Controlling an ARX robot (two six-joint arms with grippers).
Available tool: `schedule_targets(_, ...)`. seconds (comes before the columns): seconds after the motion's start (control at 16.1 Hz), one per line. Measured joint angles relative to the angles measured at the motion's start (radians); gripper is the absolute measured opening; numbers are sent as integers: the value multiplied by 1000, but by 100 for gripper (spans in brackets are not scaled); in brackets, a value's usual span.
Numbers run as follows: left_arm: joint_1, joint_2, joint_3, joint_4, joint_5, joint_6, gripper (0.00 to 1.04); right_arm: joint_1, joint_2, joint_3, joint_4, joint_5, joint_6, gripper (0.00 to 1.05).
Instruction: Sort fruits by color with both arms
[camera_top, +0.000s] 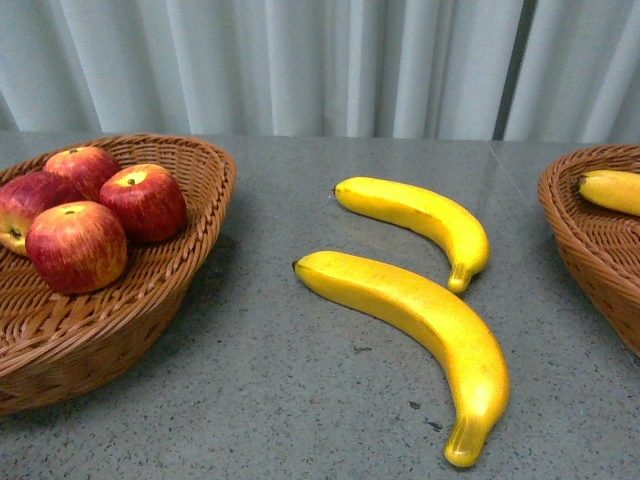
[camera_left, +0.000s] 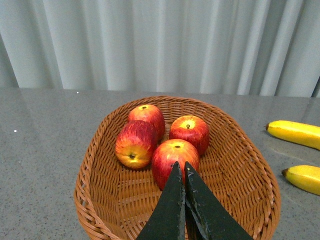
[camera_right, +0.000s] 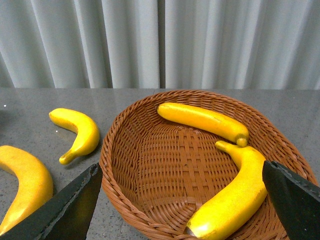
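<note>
With four apples (camera_left: 175, 155) sorted, the left gripper (camera_left: 181, 167) hangs closed and empty over the apple basket (camera_left: 95, 155), while the right gripper (camera_right: 180, 170) gapes wide above the banana basket (camera_right: 114, 145), likely bound for the near banana (camera_top: 420, 310) and far banana (camera_top: 425, 215) mid-counter.

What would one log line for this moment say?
left basket: four apples | right basket: two bananas | table: two loose bananas | left gripper: shut, empty | right gripper: open, empty

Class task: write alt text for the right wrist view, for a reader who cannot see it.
A brown woven basket holds one yellow banana and a second banana. A third banana and a fourth banana lie on the grey table outside it. The right gripper is open, its black fingers framing the basket; a pale curtain hangs behind.
</note>
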Motion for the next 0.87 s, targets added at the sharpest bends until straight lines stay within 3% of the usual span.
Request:
schedule_targets(0.06, 18, -18, -8, -12, 22, 0, 2, 0, 0, 0, 0, 0, 0, 98)
schedule_targets(0.12, 98, -47, -23, -30, 105, 0, 2, 0, 0, 0, 0, 0, 0, 98)
schedule_targets(0.19, 128, -62, -30, -40, 111, 0, 2, 0, 0, 0, 0, 1, 0, 98)
schedule_targets(0.87, 120, -233, -81, -137, 127, -1, 2, 0, 0, 0, 0, 0, 0, 98)
